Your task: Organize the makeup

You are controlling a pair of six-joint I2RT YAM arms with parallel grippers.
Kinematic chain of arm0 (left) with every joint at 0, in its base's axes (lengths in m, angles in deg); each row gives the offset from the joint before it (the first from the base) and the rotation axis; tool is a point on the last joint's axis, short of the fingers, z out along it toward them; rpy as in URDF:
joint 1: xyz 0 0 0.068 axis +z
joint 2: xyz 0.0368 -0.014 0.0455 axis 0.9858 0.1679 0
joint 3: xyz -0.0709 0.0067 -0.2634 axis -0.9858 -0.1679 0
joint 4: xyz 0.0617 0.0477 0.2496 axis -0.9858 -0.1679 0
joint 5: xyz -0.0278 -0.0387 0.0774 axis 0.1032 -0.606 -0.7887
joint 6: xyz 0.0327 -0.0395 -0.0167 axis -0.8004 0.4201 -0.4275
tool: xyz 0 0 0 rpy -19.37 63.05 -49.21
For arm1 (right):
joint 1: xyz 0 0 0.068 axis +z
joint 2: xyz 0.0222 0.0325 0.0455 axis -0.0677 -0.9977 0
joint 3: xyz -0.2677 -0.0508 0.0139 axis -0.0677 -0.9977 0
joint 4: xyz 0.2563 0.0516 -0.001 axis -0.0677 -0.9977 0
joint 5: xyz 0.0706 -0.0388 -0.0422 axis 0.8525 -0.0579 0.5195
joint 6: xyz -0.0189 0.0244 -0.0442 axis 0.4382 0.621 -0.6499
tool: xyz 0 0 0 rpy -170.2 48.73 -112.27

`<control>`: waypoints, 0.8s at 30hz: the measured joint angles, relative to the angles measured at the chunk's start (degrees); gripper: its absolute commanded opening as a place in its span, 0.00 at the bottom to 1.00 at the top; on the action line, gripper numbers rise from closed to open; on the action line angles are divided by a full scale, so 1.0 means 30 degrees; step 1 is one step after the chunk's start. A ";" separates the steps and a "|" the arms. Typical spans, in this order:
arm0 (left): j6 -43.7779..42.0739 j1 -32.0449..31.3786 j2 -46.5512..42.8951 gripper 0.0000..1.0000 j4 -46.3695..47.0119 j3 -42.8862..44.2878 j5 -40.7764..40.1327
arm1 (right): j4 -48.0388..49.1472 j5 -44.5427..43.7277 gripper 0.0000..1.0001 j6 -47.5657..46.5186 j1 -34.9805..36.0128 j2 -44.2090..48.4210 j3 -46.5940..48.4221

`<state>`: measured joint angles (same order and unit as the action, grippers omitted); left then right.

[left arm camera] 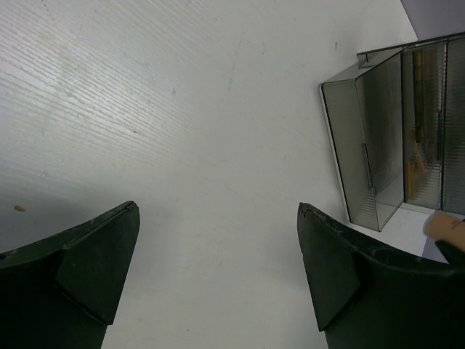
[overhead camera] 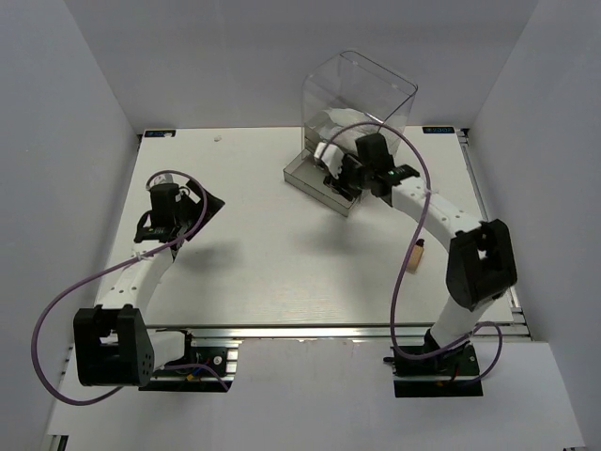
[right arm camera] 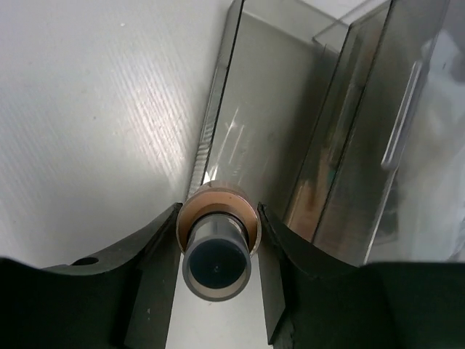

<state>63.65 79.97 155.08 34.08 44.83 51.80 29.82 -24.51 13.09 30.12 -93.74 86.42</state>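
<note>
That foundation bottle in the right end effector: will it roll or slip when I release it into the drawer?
The foundation bottle looks round in section, so it will likely roll once released into the open drawer. Its smooth, hard-looking body could twist within the right end effector. It seems rigid, unlikely to deform.

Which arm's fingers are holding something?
The right arm's fingers clamp a tan bottle with a dark cap; the left arm's fingers are spread apart with nothing between them.
</note>
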 measured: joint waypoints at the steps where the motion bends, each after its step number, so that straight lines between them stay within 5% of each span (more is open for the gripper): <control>1: -0.0015 0.0000 -0.0029 0.98 0.0015 0.0000 0.0022 | -0.0357 -0.0481 0.00 0.0051 0.0357 -0.0568 0.1093; 7: -0.0168 0.0605 -0.0823 0.98 -0.0117 -0.0313 0.0080 | -0.3140 -0.3504 0.00 0.0080 0.1297 -0.4510 0.6564; 16: -0.0299 0.0678 -0.1967 0.98 -0.0401 -0.0969 -0.0029 | -0.8051 -0.7278 0.01 -0.1399 0.1974 -0.7461 0.9690; 24: -0.0291 0.0678 -0.1967 0.98 -0.0393 -0.0969 0.0000 | -1.0149 -0.9078 0.36 -0.2142 0.2674 -0.9887 1.2174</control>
<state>62.77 82.01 149.18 32.90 41.92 51.80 -0.63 -51.75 6.66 38.14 -123.40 122.95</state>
